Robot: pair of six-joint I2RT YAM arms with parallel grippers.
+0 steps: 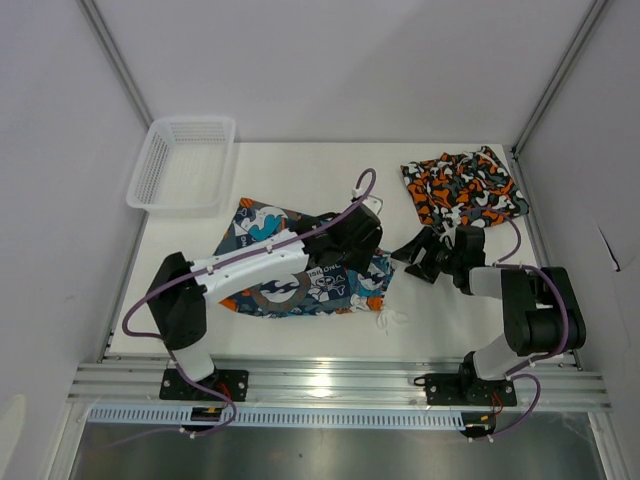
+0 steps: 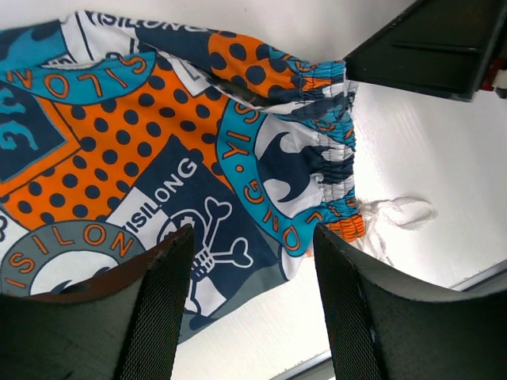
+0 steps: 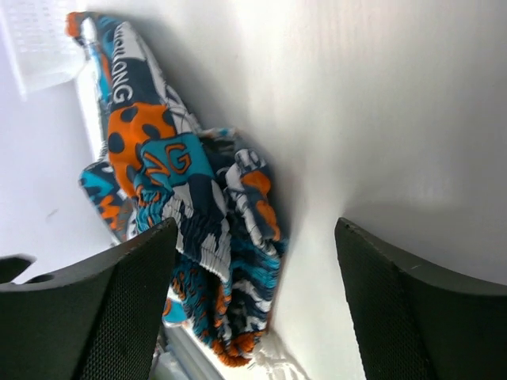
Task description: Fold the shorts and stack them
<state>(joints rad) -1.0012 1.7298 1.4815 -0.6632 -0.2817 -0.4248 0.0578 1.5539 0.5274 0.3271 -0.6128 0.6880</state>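
The blue-teal, orange and white cartoon-print shorts (image 1: 285,285) lie flat on the white table (image 1: 330,180), partly under my left arm. In the left wrist view the shorts (image 2: 158,150) fill the frame, with the gathered waistband on the right and a white drawstring (image 2: 400,212) trailing off it. My left gripper (image 1: 352,262) (image 2: 253,269) hovers open over their right part with nothing between its fingers. My right gripper (image 1: 415,255) (image 3: 257,269) stands open just right of the waistband (image 3: 210,229), holding nothing. The camouflage shorts (image 1: 462,188) lie folded flat at the back right.
A white mesh basket (image 1: 185,160) sits at the back left corner of the table. Grey walls and metal frame posts close in the sides and back. A metal rail (image 1: 340,378) runs along the near edge by the arm bases.
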